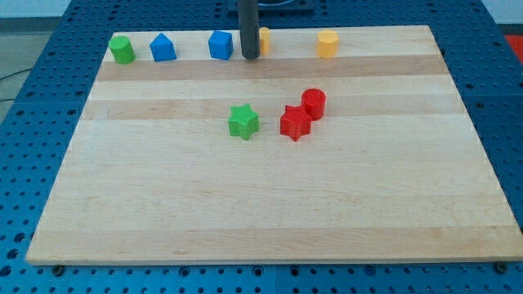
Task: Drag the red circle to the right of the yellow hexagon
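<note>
Operator, your tip (250, 57) stands at the far edge of the surface (245, 204), between the blue block (220, 45) and a partly hidden yellow block (264, 38). It is a bare rod; no end effector jaws apply. The red circle (314, 104) sits mid-surface, touching the red star (295, 123). The yellow hexagon (328, 44) lies far right.

red star (295, 123) touching red circle (314, 104), board's (245, 204) lower half clear
</note>
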Motion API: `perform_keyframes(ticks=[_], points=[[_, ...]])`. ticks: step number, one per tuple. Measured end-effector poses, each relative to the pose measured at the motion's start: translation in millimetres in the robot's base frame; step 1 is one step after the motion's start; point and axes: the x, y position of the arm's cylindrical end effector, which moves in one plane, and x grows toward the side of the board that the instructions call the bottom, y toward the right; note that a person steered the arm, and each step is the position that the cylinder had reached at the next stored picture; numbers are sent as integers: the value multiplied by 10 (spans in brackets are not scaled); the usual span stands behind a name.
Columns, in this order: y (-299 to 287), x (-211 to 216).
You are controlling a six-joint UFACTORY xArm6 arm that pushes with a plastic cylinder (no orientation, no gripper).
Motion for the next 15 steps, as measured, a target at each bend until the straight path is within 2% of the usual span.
perform_keyframes(ticks=[2,3,4,6,7,8,10,11,12,13,14,15], points=[[89,1143],[490,1653],[1085,1594],[868,917],[783,1209],[348,1053],[944,621],[985,492],[575,518],[580,115],[677,64],[889,349]])
